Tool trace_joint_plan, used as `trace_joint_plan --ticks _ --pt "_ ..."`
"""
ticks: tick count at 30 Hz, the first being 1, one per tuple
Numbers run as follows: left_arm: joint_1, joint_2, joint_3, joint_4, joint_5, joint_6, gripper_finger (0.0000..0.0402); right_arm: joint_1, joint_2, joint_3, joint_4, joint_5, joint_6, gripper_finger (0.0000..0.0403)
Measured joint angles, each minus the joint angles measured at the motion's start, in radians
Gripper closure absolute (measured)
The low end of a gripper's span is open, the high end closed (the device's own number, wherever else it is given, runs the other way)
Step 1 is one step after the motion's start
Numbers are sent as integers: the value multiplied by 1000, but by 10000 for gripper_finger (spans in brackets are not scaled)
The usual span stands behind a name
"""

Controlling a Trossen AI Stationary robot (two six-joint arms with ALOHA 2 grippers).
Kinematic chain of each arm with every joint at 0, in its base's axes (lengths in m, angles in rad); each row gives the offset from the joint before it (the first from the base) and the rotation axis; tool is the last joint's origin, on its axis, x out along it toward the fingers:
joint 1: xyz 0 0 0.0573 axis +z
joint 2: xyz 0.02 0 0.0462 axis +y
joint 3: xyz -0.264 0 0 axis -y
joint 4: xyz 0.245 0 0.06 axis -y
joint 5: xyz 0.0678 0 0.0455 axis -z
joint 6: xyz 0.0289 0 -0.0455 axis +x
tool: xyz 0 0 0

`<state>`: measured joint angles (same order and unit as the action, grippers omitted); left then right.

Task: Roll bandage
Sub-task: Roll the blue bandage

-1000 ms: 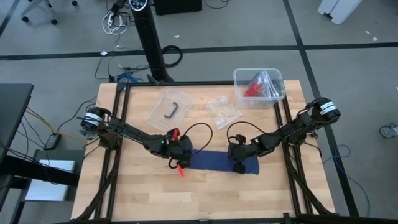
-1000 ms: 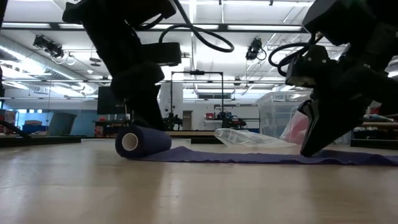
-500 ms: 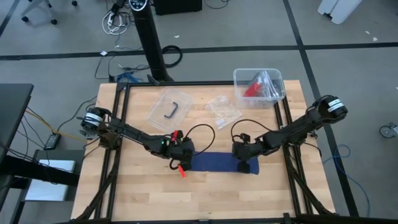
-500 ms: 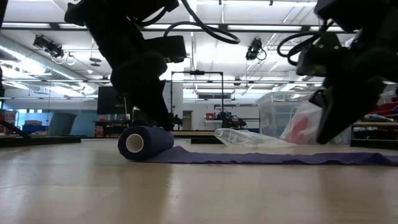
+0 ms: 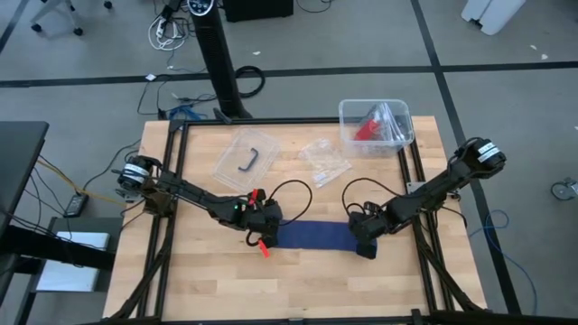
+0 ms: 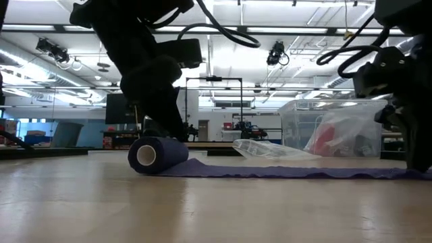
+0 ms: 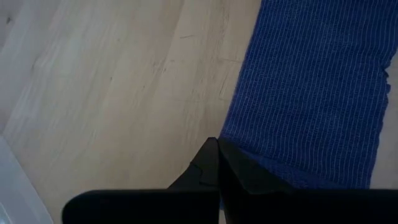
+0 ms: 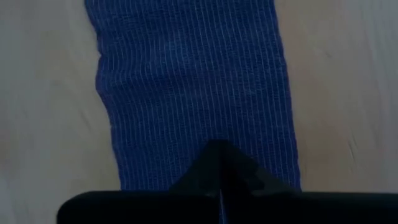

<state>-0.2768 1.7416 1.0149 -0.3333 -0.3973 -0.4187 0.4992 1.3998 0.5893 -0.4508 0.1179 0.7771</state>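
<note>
Pincers both closed, holding nothing. Left pincer [image 5: 264, 233] tips press at the rolled end of the bandage [image 5: 316, 235]; right pincer [image 5: 364, 242] is planted on the flat far end. Bandage long axis runs straight from one pincer to the other across the tabletop [image 5: 208, 289], strip flat between them, roll [image 6: 156, 154] lying on its side with its open core facing the low camera. Both arms reach in low from the tabletop's sides, wrists angled down.

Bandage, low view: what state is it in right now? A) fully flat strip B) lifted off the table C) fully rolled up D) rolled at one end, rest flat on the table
D: the bandage shows a roll at one end, under the left gripper, and the rest lies flat along the table.
</note>
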Motion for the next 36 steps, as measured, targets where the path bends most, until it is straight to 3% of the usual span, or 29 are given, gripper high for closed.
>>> trace_joint_plan --ticks 11,18,22,36 --pt "-7 0 28 51 17 73 401 3 1 -1 -20 -9 12 403" --pt "-46 -3 152 -322 -17 -14 400 4 2 -2 -22 -10 7 403" --pt "-46 -5 155 -463 -18 -109 400 4 2 -3 -23 -9 5 403" --pt "-46 0 141 -349 1 -78 400 4 2 -3 -52 -14 13 403"
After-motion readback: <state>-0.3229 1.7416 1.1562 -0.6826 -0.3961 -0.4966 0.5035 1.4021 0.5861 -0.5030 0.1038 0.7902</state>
